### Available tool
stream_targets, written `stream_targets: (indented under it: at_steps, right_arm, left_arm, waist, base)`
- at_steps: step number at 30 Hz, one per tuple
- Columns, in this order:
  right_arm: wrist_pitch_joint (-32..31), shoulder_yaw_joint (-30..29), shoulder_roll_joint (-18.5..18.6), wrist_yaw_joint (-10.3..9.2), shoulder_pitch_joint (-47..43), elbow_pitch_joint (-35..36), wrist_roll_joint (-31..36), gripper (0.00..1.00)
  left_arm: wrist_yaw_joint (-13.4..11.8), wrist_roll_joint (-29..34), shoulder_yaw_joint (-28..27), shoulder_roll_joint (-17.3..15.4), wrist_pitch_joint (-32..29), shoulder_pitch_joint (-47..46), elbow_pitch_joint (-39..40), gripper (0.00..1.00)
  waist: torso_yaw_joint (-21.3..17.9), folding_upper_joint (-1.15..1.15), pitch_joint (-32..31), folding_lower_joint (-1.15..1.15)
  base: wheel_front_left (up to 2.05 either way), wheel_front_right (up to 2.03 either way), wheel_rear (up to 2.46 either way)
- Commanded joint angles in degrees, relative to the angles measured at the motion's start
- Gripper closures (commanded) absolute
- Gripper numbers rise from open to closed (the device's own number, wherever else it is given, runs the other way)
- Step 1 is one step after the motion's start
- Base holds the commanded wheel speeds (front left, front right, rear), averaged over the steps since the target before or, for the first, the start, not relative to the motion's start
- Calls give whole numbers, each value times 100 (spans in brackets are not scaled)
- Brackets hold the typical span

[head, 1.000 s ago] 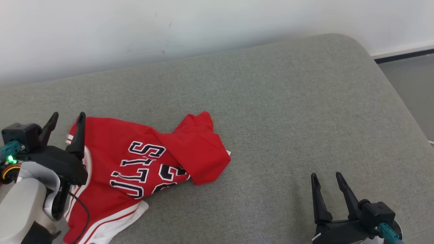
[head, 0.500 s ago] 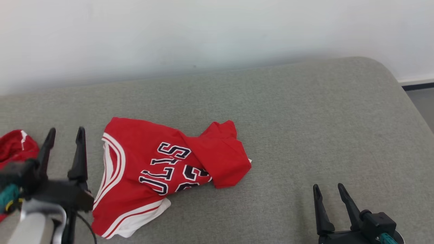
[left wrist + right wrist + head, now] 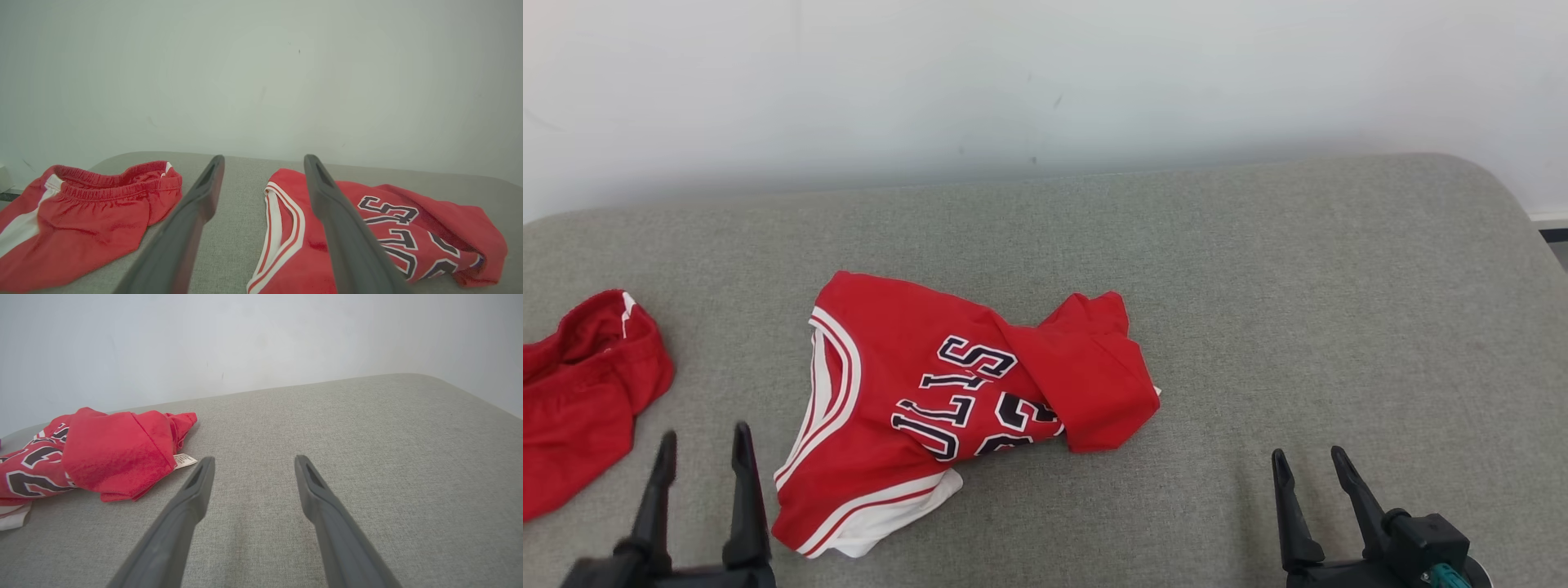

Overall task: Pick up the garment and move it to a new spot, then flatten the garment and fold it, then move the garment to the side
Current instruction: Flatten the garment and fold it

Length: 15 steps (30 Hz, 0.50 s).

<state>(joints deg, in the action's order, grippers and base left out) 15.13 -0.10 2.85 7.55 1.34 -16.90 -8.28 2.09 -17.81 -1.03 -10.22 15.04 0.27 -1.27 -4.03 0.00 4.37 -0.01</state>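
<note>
**Two red things, one easy mix-up**

The jersey point(image 3: 947, 408) sits crumpled mid-cushion point(image 3: 1298, 286), with one end flopped over the lettering. Both hands are released and holding nothing. The left hand point(image 3: 705, 433) is just beside the striped armhole, and the right hand point(image 3: 1308, 454) is well apart over bare cushion.

My worry is the red shorts point(image 3: 580, 408) lying near the left hand, since a sloppy reach could grab those instead. Pinching the doubled flap would probably lift a wad that won't flatten.

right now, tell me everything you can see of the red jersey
The red jersey is sleeveless, soft-looking fabric, with white-and-red striped trim and dark white-edged lettering seen sideways. It lies crumpled on the grey cushion, one end folded over the print, a small white label poking out there. The left gripper and right gripper, both open, are clear of it.
</note>
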Motion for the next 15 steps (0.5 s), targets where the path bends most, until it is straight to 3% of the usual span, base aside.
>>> stream_targets:
  at_steps: [1, 8, 15]
  right_arm:
    - [10, -5, 5, -13, 39, -7, 18, 0]
    - [10, 27, 4, -13, 58, -105, -9, 0]
    - [10, 137, 4, -13, 65, -235, -90, 0]
  left_arm:
    - [55, 79, -78, 95, 12, 125, 7, 0]
    - [337, 343, -416, 535, 12, 296, -307, 0]
    - [447, 485, -569, 670, 12, 215, -476, 0]
  waist:
    - [22, 0, 8, 1]
    - [108, 0, 4, 1]
    - [147, 0, 5, 1]
  base:
    - [0, 0, 0]
    - [0, 0, 0]
    - [0, 0, 0]
